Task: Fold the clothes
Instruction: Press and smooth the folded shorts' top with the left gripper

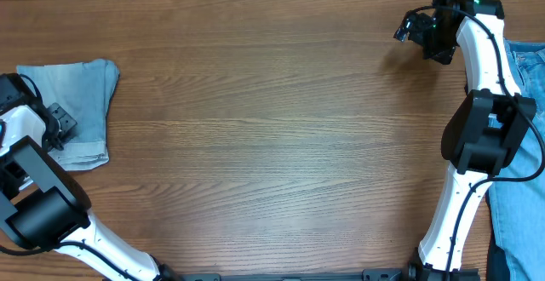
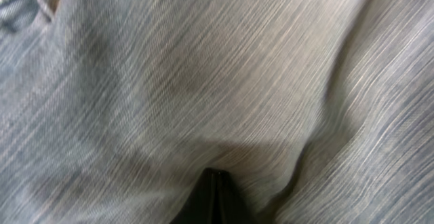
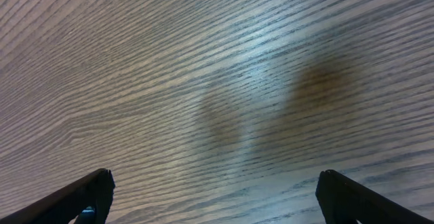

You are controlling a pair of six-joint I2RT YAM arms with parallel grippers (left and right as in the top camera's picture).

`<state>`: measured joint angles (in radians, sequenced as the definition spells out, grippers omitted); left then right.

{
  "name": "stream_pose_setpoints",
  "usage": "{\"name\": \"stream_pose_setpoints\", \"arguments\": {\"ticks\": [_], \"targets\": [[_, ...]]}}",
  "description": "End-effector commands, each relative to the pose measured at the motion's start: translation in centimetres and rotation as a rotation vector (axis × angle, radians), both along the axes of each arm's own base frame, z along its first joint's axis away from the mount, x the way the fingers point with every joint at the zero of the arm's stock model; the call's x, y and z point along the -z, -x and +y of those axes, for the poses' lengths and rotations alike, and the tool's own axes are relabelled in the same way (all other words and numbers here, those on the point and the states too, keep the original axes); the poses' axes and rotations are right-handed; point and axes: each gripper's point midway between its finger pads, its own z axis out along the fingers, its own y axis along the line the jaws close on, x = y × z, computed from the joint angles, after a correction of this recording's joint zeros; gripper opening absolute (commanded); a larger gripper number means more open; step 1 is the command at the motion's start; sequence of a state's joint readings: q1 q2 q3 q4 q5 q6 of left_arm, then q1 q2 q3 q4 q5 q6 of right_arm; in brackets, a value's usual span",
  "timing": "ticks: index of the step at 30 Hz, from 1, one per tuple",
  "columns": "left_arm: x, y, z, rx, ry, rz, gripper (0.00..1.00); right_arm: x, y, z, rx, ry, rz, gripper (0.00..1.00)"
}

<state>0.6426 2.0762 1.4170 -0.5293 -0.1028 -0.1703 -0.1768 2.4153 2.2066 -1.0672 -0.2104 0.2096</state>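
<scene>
now, left fingers [image 2: 213, 200] closed against folded pale shorts [image 1: 83, 102], right fingers [image 3: 76, 200] wide open over table [image 1: 272, 145]

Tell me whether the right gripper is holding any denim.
No, the right gripper hangs wide open above the wooden table, with nothing between its jaws.

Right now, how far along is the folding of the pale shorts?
Done, it seems: the pale shorts lie as a compact folded bundle at the left edge of the table. In hand: the left gripper, shut, sits against that cloth; the right gripper hangs open over bare wood. Left: probably pushing the folded shorts further back, then drawing the left arm away.
</scene>
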Motion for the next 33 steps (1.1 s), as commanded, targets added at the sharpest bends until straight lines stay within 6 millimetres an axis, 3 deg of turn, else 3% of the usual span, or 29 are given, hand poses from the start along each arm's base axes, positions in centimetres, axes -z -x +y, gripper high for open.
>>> {"name": "stream_pose_setpoints", "arguments": {"ticks": [1,7,12,17,20,33], "targets": [[2.8,-2.5,-2.6,0.104,0.073,-0.036,0.04,-3.1,-0.5,-0.3,0.007,0.006,-0.065,1.0],[2.2,-5.3,-4.1,0.171,0.029,-0.083,0.04,-3.1,-0.5,-0.3,0.007,0.006,-0.065,1.0],[2.5,-5.8,-3.3,0.193,-0.017,-0.087,0.04,-3.1,-0.5,-0.3,0.007,0.006,-0.065,1.0],[4.0,-6.4,-2.8,0.247,-0.052,-0.075,0.04,-3.1,-0.5,-0.3,0.007,0.006,-0.065,1.0],[3.3,-6.7,-1.3,0.262,-0.147,-0.063,0.04,-3.1,-0.5,-0.3,0.007,0.006,-0.065,1.0],[2.4,-8.7,0.0,0.269,-0.222,-0.144,0.05,-3.1,-0.5,-0.3,0.007,0.007,-0.065,1.0]]}}
